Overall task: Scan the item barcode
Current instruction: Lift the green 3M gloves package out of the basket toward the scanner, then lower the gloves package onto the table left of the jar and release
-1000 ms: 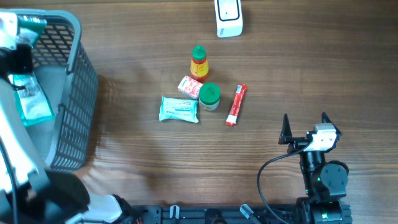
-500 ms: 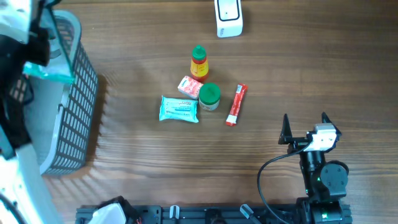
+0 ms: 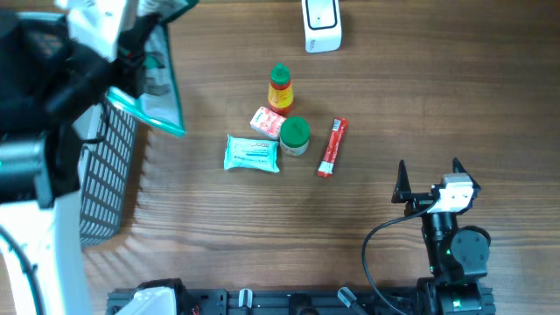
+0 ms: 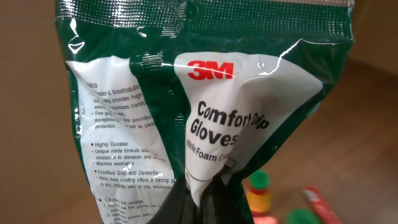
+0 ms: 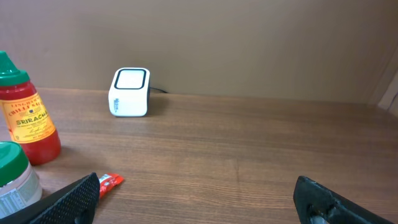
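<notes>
Item: a packet of gloves (image 4: 205, 112), in shiny green and white film, hanging in the air above the table's left side, beside the basket (image 3: 109, 175).
Left gripper (image 4: 202, 205): closed tight on the packet's middle, where the film puckers.
Right gripper (image 3: 430, 171): jaws wide apart, holding nothing, low at the right, well apart from everything.
Scanner (image 3: 321, 24): white box at the far edge, well apart from the packet.
Handling: probably light, soft and floppy; the glossy film looks slippery, so it may sag or twist.
Where to hold: best at a flat sealed edge, away from the barcode, which I cannot see here.
</notes>
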`<state>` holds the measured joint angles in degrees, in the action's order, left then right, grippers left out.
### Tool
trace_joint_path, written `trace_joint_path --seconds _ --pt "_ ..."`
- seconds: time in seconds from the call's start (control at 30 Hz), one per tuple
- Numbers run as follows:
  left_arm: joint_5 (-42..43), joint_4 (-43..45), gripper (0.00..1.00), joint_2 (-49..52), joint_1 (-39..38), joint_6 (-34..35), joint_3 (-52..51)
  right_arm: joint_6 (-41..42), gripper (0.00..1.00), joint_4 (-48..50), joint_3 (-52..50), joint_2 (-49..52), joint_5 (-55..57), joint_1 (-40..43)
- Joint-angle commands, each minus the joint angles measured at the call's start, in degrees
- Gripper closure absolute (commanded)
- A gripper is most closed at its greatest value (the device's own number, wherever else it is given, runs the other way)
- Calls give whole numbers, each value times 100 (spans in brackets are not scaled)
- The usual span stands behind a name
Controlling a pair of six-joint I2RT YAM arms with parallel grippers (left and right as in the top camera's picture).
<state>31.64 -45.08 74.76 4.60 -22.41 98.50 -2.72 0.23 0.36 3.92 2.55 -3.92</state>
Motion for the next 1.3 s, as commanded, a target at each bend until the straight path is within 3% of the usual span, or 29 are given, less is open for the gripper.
trace_joint_path --seconds 0.0,0.27,0.47,0.63,1.07,1.27 --pt "87 -201 96 527 -232 1231 39 -26 0 24 0 11 -94 24" --pt "50 -645 96 1582 -549 2496 -68 -26 0 24 0 11 -94 24" --pt "-236 -623 96 2304 -791 4044 -175 -26 0 24 0 11 -94 24" --pt "-1276 -621 96 2691 -1084 4826 -446 -26 0 24 0 11 -94 24" --pt "-2732 24 96 2769 -1952 5445 -2035 -28 0 24 0 11 -94 24" --pt "-2769 234 96 2769 -2114 5440 -2253 -26 0 24 0 11 -94 24"
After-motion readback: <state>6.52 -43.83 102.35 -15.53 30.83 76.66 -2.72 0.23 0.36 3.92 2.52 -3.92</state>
